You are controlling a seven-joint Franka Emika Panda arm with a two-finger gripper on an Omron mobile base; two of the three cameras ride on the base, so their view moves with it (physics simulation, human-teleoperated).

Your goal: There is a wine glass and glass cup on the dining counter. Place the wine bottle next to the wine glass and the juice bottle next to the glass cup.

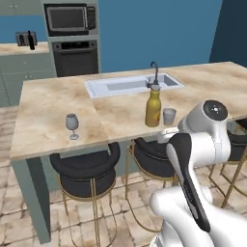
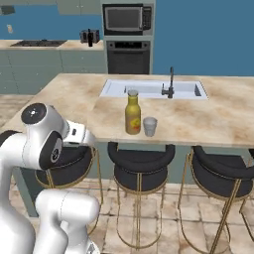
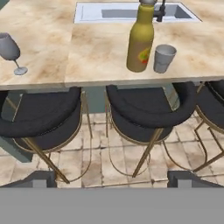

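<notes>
Gripper (image 3: 112, 179) spread wide, apparently empty, hanging over the stools (image 3: 146, 111).

Yellow juice bottle (image 1: 153, 109) stands upright just beside glass cup (image 1: 169, 116) on the dining counter (image 1: 48, 111).

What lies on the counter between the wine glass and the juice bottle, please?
Nothing: bare dining counter separates wine glass and juice bottle in the hand view.

I see blue walls (image 1: 144, 34), a built-in microwave (image 1: 70, 18) above an oven (image 1: 75, 57), black gold-legged stools (image 2: 139, 163) on a tiled floor (image 3: 100, 157)
</notes>
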